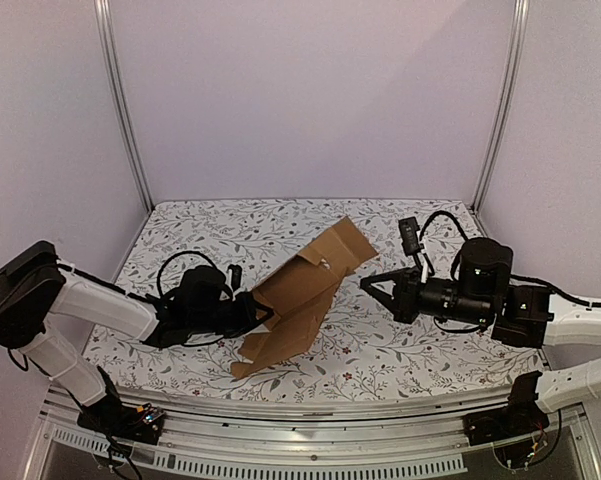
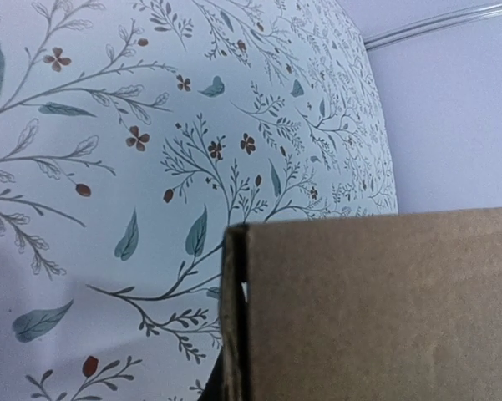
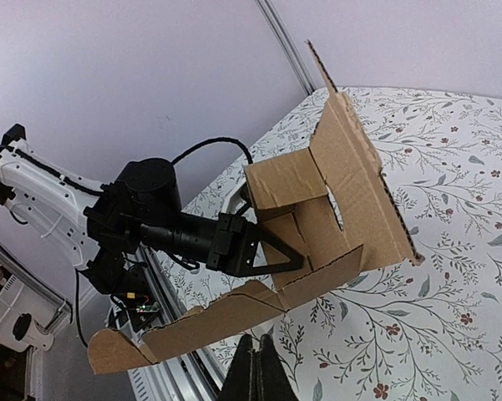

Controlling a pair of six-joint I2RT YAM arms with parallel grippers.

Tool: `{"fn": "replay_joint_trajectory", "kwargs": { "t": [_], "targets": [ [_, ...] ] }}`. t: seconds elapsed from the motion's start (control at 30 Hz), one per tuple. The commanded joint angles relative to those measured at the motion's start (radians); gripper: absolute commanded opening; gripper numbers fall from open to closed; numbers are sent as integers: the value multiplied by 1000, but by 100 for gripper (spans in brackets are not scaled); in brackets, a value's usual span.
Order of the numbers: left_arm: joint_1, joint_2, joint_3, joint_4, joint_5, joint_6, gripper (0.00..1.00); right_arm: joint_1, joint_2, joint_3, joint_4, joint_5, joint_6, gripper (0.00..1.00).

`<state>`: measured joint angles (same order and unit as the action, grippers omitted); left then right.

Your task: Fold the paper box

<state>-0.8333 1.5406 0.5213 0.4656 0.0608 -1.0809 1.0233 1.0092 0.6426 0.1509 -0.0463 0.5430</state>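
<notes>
The paper box [image 1: 310, 290] is a brown die-cut cardboard sheet, partly folded, tilted up over the middle of the floral table. It also shows in the right wrist view [image 3: 351, 167] with panels and flaps standing at angles. My left gripper [image 1: 265, 315] is shut on a panel at the sheet's left edge, and it shows in the right wrist view [image 3: 299, 261]. In the left wrist view the cardboard [image 2: 384, 309] fills the lower right and hides the fingers. My right gripper [image 1: 368, 283] is shut and empty, to the right of the box, not touching it. Its closed fingertips [image 3: 249, 368] point at the sheet.
The floral tablecloth [image 1: 400, 340] covers the table. Metal frame posts [image 1: 125, 110] stand at the back corners, with white walls behind. An aluminium rail [image 1: 310, 415] runs along the near edge by the arm bases.
</notes>
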Motion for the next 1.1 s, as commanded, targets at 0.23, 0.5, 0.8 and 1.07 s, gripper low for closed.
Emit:
{"fn": "replay_joint_trajectory", "kwargs": {
  "t": [0.23, 0.5, 0.8, 1.07],
  "targets": [
    [13, -53, -15, 131, 139, -91, 0, 42, 105, 83, 185, 23, -41, 0],
    [11, -93, -26, 128, 149, -86, 0, 51, 153, 134, 213, 32, -57, 0],
    [10, -130, -26, 102, 149, -56, 0, 66, 208, 172, 207, 41, -63, 0],
    [8, -172, -12, 57, 148, -7, 0, 79, 251, 192, 170, 95, -68, 0]
  ]
}}
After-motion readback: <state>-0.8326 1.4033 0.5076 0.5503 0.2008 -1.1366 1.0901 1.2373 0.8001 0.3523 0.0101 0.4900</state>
